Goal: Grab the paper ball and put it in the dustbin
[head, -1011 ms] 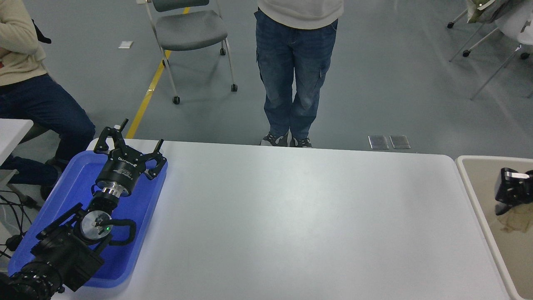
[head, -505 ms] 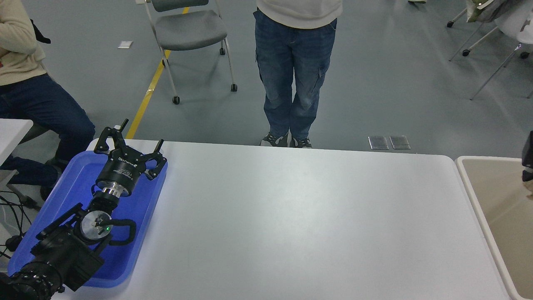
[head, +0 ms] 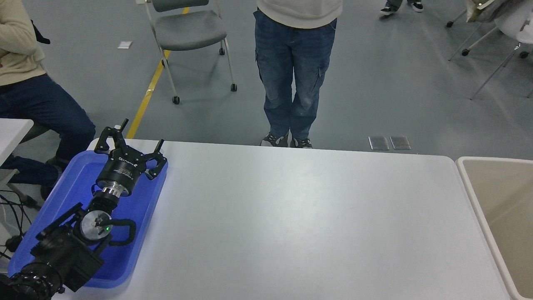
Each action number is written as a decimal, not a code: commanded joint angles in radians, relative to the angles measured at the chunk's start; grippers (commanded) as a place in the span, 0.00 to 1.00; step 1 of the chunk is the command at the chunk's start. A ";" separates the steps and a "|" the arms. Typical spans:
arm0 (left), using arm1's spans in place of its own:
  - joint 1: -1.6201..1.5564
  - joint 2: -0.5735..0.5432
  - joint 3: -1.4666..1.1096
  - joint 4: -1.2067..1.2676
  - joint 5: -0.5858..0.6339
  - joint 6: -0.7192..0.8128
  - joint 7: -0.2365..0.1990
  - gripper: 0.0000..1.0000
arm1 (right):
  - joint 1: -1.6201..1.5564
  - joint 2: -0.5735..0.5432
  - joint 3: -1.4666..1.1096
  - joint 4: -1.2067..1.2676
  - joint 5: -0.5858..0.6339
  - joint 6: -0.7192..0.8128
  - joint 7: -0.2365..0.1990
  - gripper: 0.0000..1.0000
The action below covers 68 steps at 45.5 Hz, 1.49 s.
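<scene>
The beige dustbin [head: 471, 189] stands just off the table's right end, cut by the picture's right edge. The part of its tan inside that shows is bare. The paper ball is out of view. My right arm and gripper are out of view. My left gripper [head: 130, 143] is parked at the lower left over the blue tray, open and empty.
A shallow blue tray [head: 147, 216] lies on the white table [head: 300, 221] at the left end, under my left arm. A person in jeans [head: 293, 71] stands at the far edge. Another person [head: 29, 83] sits at the far left. A grey chair [head: 189, 29] stands behind.
My right gripper, which hung over the dustbin with the paper ball below it, has moved right and out of the picture. The ball no longer shows. The left arm has not moved.
</scene>
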 commanded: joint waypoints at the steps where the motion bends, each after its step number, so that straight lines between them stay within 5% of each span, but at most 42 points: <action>1: 0.000 0.000 0.000 0.000 0.000 0.000 0.000 1.00 | -0.136 -0.059 0.026 -0.077 0.002 -0.156 0.000 0.00; 14: 0.001 0.000 0.000 0.000 0.000 0.000 0.000 1.00 | -0.462 -0.147 0.239 -0.179 0.002 -0.580 0.000 0.00; 32: 0.000 0.000 0.000 0.000 0.000 0.000 0.000 1.00 | -1.142 -0.129 0.827 -0.631 -0.008 -0.646 0.001 0.00; 48: 0.001 0.000 0.000 0.000 0.000 0.000 0.000 1.00 | -1.556 0.181 1.092 -1.215 -0.008 -0.649 0.001 0.00; 68: 0.001 0.000 0.000 0.000 0.002 0.000 0.000 1.00 | -1.690 0.278 1.146 -1.262 -0.004 -0.824 0.003 0.00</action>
